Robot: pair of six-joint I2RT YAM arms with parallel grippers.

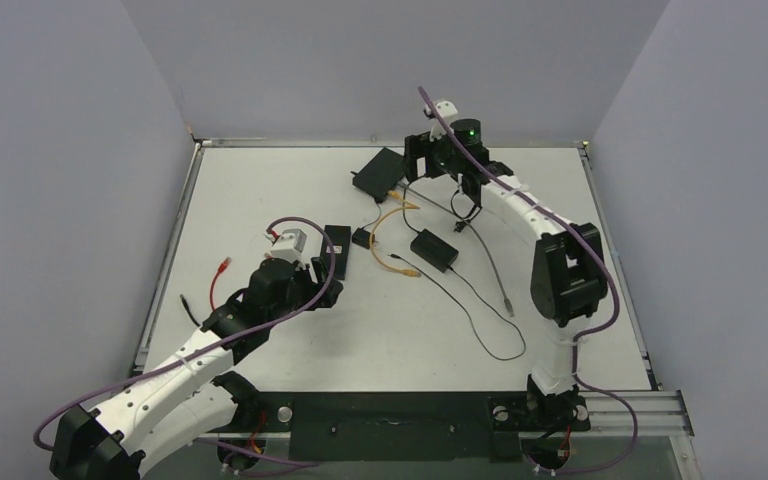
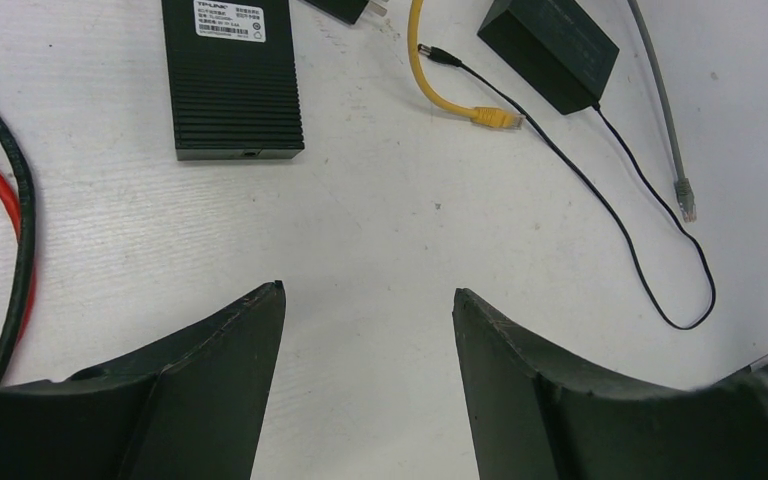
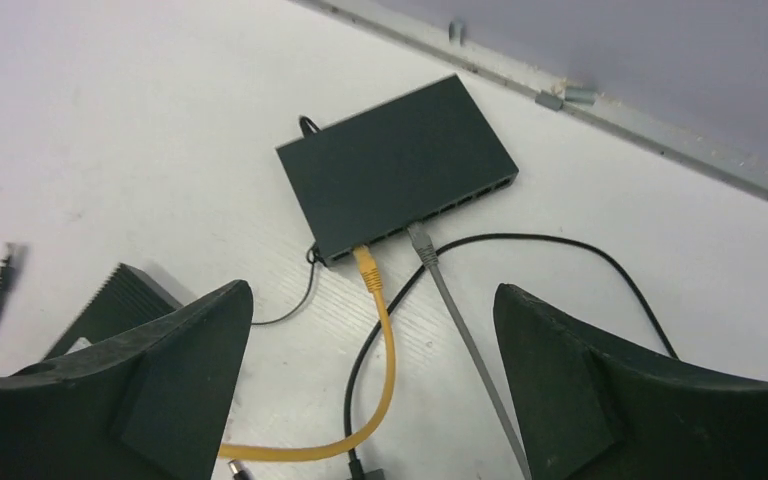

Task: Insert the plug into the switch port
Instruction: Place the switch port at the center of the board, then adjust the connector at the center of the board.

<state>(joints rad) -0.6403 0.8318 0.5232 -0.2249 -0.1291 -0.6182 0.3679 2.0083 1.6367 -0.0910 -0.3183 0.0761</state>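
White table (image 1: 390, 330), grey walls (image 1: 60, 150), switch (image 1: 380, 172) near far metal rail (image 1: 290, 142)

Legible print: one brand name, left wrist view.

The white label (image 2: 230, 18) on the upper end of the black ribbed box (image 2: 235, 100), which lies flat on the tabletop (image 2: 390, 230), reads "TP-LINK" in dark capitals at its upper left corner. To the right of the brand and under it run several short lines of fine dark print, too small to read. A barcode-like strip sits along the lower left of the label, with a few small round marks at its lower right, neither legible. The frame's top edge cuts the box off.
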